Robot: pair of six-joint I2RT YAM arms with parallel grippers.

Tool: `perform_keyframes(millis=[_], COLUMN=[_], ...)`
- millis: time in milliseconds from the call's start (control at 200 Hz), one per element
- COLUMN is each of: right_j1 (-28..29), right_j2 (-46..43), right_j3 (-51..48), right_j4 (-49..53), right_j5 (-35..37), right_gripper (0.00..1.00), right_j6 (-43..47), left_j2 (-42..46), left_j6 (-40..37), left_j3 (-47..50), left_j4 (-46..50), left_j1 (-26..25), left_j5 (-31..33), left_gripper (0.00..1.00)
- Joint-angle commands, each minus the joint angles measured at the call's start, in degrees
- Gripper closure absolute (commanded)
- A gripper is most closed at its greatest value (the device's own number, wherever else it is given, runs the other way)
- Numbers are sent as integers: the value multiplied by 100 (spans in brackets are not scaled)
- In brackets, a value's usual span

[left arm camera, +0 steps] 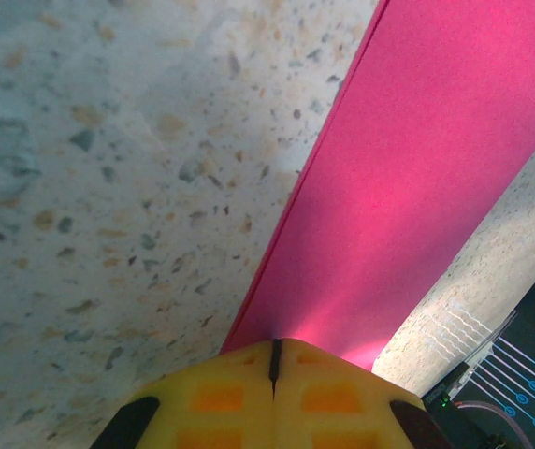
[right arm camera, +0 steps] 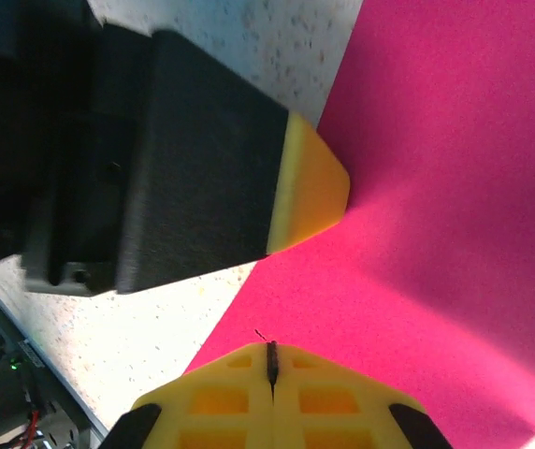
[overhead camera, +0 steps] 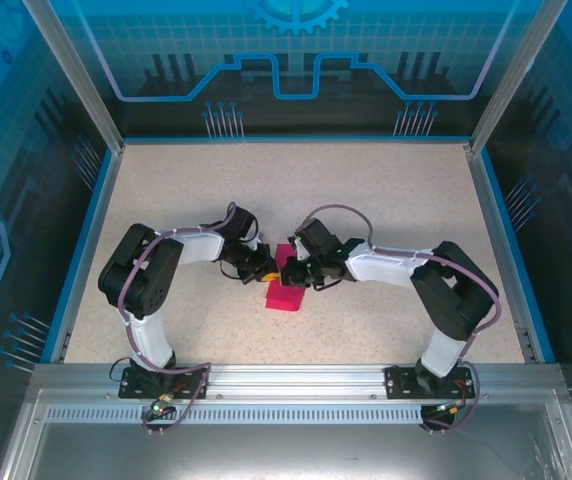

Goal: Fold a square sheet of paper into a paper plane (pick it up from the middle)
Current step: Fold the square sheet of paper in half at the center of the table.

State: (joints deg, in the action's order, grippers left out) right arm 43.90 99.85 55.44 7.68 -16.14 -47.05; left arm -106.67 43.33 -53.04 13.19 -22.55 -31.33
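One camera sits high up behind the two arms [overhead camera: 141,275] and looks down on the whole table [overhead camera: 296,190]. Each wrist camera looks from very close, and all three see the same pink paper [left arm camera: 417,187] in the middle.

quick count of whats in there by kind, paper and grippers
paper: 1
grippers: 2, left gripper and right gripper
total: 3
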Motion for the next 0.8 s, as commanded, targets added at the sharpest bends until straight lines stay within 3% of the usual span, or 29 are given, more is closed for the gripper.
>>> perform_keyframes(millis=[0, 420, 790], right_j1=[126, 164, 171], right_j2=[276, 465, -68], right_j3=[88, -249, -1176], right_j4=[-109, 110, 274], right_j5=[-142, -58, -55], right_gripper=[100, 100, 100], right_j6=[-217, 15, 246], left_j2=[-780, -798, -837], left_j6=[-62, -44, -52], left_j3=[557, 560, 584], left_j4=[927, 972, 960], left_j1=[-57, -59, -65], left_j5=[1473, 1507, 1578], left_gripper=[100, 100, 100])
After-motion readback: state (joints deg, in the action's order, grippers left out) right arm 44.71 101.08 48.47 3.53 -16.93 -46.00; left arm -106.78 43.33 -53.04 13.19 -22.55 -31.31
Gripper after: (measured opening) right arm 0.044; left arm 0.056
